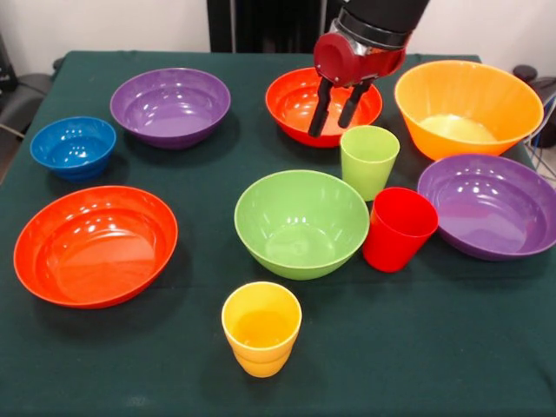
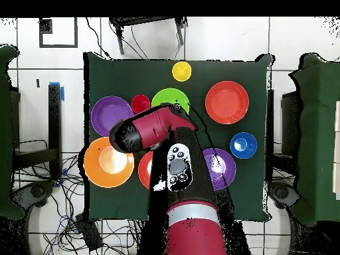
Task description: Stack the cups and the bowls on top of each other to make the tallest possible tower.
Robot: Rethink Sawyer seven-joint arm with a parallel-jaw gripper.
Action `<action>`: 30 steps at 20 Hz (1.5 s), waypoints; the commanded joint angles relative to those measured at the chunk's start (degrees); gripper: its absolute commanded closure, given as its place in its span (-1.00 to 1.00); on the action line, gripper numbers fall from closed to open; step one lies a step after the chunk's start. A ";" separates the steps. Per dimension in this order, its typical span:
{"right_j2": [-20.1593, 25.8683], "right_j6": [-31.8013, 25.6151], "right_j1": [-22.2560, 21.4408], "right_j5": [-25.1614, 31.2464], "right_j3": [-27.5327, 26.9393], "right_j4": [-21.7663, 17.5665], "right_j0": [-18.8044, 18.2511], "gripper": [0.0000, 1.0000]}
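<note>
Nothing stacked yet. Gripper [image 1: 337,111] released, empty, hovering over red bowl [image 1: 300,100], green cup [image 1: 368,159] at its 5 o'clock. Next: descend, grasp a first piece.

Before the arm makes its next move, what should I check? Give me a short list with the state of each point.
1. Gripper open, holding nothing: ok.
2. Green cup upright, apart from the gripper: ok.
3. Red cup upright: ok; whether it touches the green bowl: cannot tell.
4. Yellow cup standing free: ok.
5. Any stacking begun: not ok, all pieces lie single.
</note>
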 commanded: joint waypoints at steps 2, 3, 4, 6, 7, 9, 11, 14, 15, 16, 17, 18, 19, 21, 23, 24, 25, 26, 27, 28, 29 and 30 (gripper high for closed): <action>-0.13 10.68 3.58 -6.68 6.65 -0.05 0.35 -1.00; -0.27 10.94 3.82 -7.23 6.83 -0.04 0.43 -1.00; -0.46 11.24 3.95 -8.05 7.29 -0.06 0.45 -1.00; -0.63 11.39 4.16 -8.62 7.59 0.15 0.61 -1.00; -0.69 11.43 4.32 -8.81 7.66 0.28 0.69 -1.00; -0.87 11.47 4.82 -9.34 7.72 0.45 0.57 -1.00; -0.79 11.22 5.26 -9.76 7.62 0.73 0.31 -1.00; -0.44 11.12 6.15 -10.55 7.49 1.19 -0.02 -1.00; -0.27 11.05 6.04 -10.45 7.53 1.38 -0.03 -1.00; -0.08 10.91 5.64 -10.03 7.58 1.68 0.01 -1.00; 0.23 10.82 5.31 -9.74 7.60 2.00 0.02 -1.00; 0.45 10.72 4.70 -9.44 8.06 2.30 0.02 -1.00; 0.67 10.62 4.08 -9.14 8.53 2.61 0.01 -1.00; 0.93 10.71 3.27 -7.60 8.13 3.54 0.79 -1.00; 1.13 10.88 2.50 -6.03 7.72 4.63 1.65 -1.00; 1.05 10.91 2.32 -5.62 7.48 4.97 2.03 -1.00; 0.97 10.94 2.13 -5.22 7.24 5.32 2.41 -1.00; 0.89 10.97 1.94 -4.81 7.00 5.66 2.78 -1.00; 1.07 11.41 1.53 -4.17 6.62 6.79 3.35 -1.00; 1.12 11.56 1.62 -3.66 6.21 7.56 3.61 -1.00; 0.99 11.67 1.44 -3.11 6.02 8.16 3.91 -1.00; 0.82 11.71 1.25 -2.80 5.93 8.53 4.22 -1.00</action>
